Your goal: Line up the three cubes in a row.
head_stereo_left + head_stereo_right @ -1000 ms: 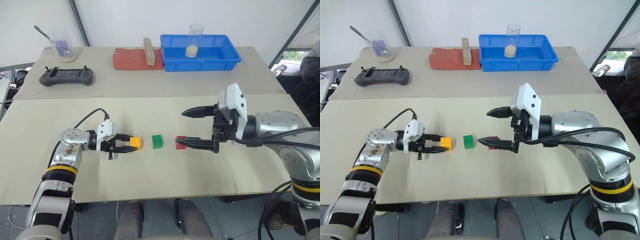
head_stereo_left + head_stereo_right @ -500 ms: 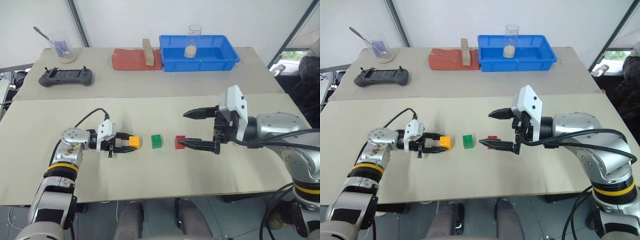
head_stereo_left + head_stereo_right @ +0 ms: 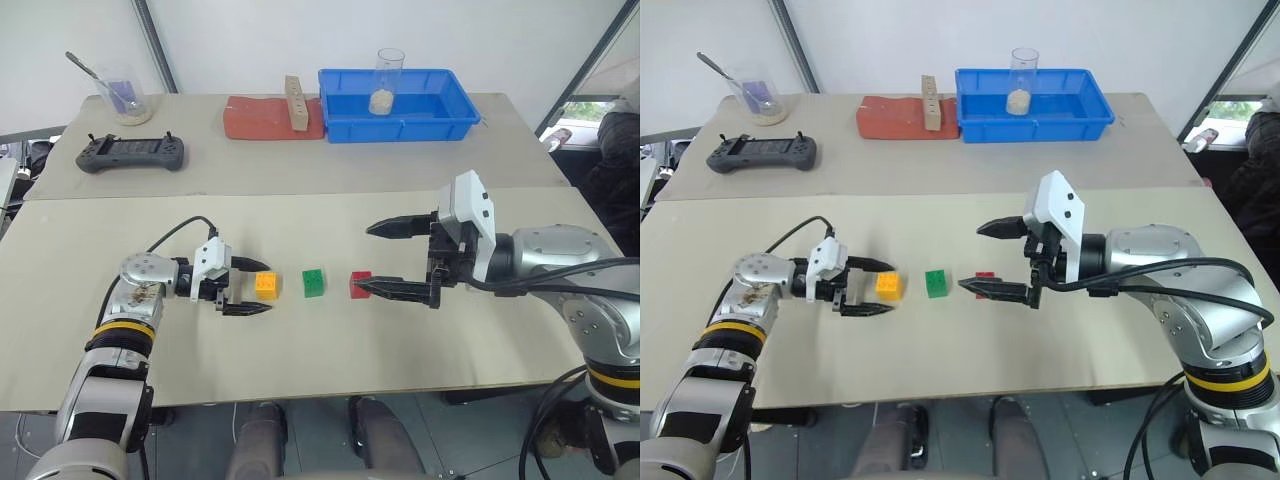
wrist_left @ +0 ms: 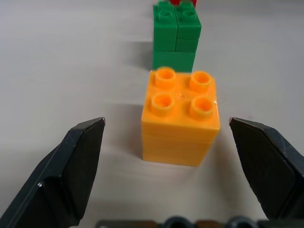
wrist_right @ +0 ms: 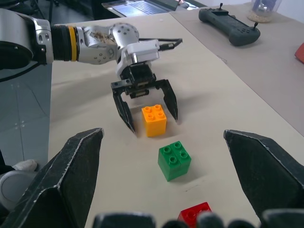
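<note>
a: yellow-orange cube [image 3: 266, 285] sits on your table [image 3: 330, 340], and you can see it from the head camera. it stands between the two black fingers of your left gripper [image 3: 252, 287], and those fingers are spread wide and do not touch it.

b: where are your other two cubes?

a: your green cube [image 3: 314, 282] is just beside the yellow-orange one, and your red cube [image 3: 360, 284] is just past the green one. all three make a row across the table. your right gripper [image 3: 372, 258] is spread wide too and holds nothing. its lower finger tip is right at the red cube, but you cannot tell if it touches.

b: what do you see from your left wrist?

a: your yellow-orange cube [image 4: 180, 116] stands upright, studs up, with a finger [image 4: 66, 178] off to each side and a gap on both sides. your green cube [image 4: 175, 35] is behind it.

b: and from your right wrist?

a: your left gripper [image 5: 146, 110] straddles the yellow-orange cube [image 5: 154, 120] without pinching it. the green cube [image 5: 174, 160] and a bit of the red cube [image 5: 195, 214] come closer. a game controller [image 5: 230, 28] lies far back.
</note>
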Robot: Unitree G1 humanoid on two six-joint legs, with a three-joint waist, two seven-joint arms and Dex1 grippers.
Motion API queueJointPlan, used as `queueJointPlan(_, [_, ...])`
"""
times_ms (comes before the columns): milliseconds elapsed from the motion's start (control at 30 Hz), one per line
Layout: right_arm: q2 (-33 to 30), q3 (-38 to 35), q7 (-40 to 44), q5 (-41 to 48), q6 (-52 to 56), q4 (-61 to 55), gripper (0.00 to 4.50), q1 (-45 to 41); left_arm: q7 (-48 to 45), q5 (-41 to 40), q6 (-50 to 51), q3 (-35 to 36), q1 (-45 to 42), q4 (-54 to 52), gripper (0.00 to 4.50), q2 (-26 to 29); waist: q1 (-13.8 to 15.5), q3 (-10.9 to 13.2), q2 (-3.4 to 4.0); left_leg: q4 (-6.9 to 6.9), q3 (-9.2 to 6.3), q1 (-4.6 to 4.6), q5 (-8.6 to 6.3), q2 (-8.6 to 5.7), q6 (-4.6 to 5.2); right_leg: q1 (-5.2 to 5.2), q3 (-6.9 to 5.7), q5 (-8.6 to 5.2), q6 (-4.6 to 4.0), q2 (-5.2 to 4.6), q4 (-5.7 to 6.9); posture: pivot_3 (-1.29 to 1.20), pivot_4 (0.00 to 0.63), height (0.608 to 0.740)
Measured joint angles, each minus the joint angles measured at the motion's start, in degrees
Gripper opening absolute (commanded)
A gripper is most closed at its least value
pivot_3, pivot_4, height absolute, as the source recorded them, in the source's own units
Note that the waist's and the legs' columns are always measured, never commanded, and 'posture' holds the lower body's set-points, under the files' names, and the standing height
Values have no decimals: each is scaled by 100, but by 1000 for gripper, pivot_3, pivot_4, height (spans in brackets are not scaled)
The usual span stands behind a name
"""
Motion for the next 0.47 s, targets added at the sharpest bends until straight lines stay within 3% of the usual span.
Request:
queueJointPlan(267, [-779,-612,508,-349,-483,351,4500,873,208,-775,2185,659,407,-2826,4471,1372,2,0,0,-1,5,2,-1,-1,0,2,0,-8,5,-4,-6,0,150,740])
queueJointPlan(467, [-890,-897,699,-600,-826,799,4500,1185,507,-745,2496,909,1034,-3274,4471,1780,-19,1,-1,-1,7,14,-1,1,0,0,0,-4,-4,-3,6,0,150,740])
